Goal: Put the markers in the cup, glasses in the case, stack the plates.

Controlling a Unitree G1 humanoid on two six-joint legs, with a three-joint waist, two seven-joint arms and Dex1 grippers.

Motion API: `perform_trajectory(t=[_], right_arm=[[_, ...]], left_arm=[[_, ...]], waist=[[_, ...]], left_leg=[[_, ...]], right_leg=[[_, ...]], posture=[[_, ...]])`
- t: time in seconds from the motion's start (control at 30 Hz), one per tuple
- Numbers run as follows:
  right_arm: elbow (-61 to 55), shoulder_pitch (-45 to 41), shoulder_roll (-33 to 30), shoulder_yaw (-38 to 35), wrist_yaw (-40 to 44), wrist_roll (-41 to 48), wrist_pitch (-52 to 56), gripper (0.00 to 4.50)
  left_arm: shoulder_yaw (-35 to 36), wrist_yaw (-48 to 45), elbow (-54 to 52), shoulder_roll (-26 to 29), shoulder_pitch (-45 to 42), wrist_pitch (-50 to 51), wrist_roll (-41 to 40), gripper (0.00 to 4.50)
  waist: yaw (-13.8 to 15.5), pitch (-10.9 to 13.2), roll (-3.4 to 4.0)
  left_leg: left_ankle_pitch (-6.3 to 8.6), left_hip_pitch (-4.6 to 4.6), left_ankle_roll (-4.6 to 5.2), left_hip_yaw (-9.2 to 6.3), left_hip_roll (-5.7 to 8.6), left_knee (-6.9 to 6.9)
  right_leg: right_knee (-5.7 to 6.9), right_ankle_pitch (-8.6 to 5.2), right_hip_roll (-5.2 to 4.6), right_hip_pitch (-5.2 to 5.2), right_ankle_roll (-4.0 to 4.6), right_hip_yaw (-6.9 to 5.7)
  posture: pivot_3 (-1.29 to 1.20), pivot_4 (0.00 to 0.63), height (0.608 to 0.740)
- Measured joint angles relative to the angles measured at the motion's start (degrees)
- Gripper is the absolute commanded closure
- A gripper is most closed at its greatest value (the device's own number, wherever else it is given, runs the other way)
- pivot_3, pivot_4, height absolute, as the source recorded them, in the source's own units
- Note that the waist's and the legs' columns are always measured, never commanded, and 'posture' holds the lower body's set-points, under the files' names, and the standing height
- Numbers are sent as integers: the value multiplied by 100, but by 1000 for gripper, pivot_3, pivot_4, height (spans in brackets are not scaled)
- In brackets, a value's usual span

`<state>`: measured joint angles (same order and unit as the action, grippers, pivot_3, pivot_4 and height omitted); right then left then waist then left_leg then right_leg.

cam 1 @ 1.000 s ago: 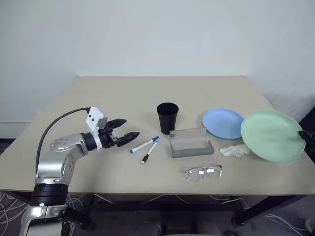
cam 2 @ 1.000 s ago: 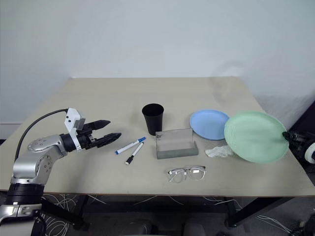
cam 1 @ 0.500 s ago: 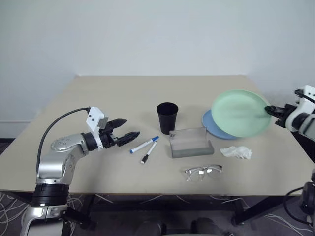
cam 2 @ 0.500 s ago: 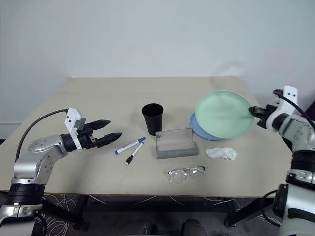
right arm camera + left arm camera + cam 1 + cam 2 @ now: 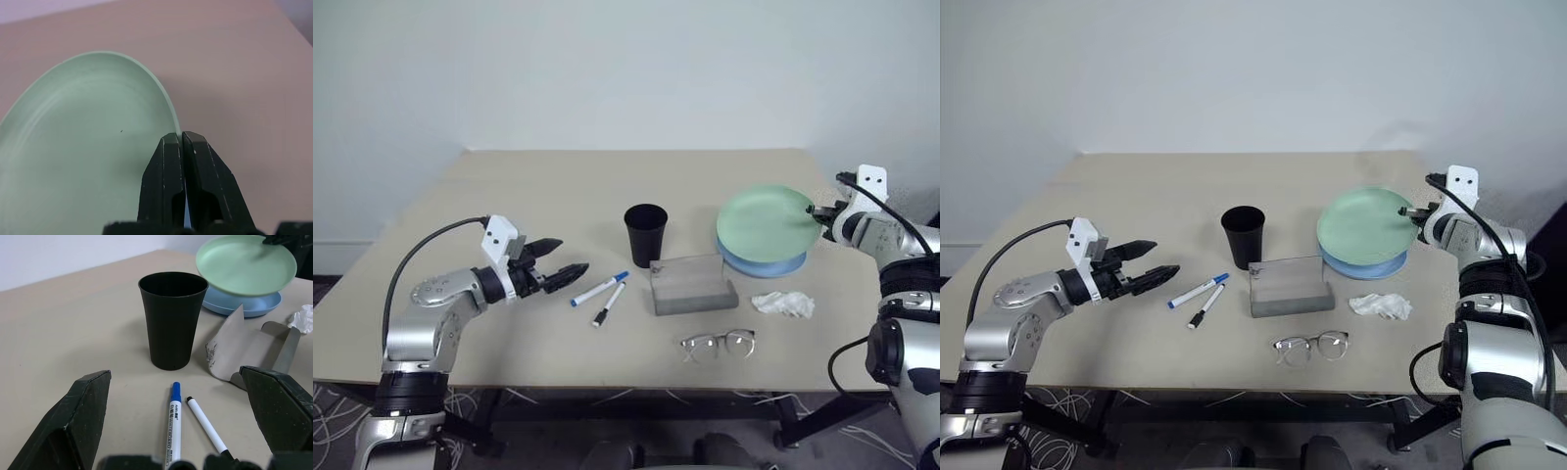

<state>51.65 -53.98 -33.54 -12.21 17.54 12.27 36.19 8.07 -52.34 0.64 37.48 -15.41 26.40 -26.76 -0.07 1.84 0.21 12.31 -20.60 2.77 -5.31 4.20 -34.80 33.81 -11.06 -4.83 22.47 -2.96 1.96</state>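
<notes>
My left claw (image 5: 570, 272) hangs just above the beige surface (image 5: 558, 196) with its fingers spread wide, released and grasping nothing, pointing toward the two markers. Just beside it lie the blue-capped marker (image 5: 600, 288) and the black-capped marker (image 5: 610, 304), side by side and slanted, their caps at opposite ends. Beyond them the black cup (image 5: 646, 234) stands upright with its mouth open. Right of the markers and in front of the cup sits the grey case (image 5: 693, 285); from my left wrist its lid (image 5: 234, 345) looks raised. Nearer my body than the case, the clear-framed glasses (image 5: 718, 344) rest on the surface, well apart from both claws. A crumpled white tissue (image 5: 784, 304) lies right of the case. Past it, the light blue plate (image 5: 759, 262) sits flat on the surface, and the mint green plate (image 5: 764, 221) hovers over it, tilted, covering most of it. My right claw (image 5: 818, 211) is clenched on the far right rim of that green plate, fingers (image 5: 168, 181) pinched tight on its edge
</notes>
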Motion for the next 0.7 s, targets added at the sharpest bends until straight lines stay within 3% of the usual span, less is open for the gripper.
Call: perform_trajectory(t=[0.5,0.7], right_arm=[[783,-229,338,66,-251,-355,-537,4475],[788,-284,351,73,-239,-401,-541,2511]], left_arm=[[46,112,-231,90,139,105,-73,0],[46,134,-233,94,142,120,-92,0]], waist=[[-133,-1,3],[-177,-1,3]], left_leg=[[-1,5,1,-3,0,1],[-1,7,1,-4,0,-1]], right_leg=[[4,4,5,-1,3,4],[5,4,6,-5,3,4]], posture=[[0,0,732],[0,0,732]])
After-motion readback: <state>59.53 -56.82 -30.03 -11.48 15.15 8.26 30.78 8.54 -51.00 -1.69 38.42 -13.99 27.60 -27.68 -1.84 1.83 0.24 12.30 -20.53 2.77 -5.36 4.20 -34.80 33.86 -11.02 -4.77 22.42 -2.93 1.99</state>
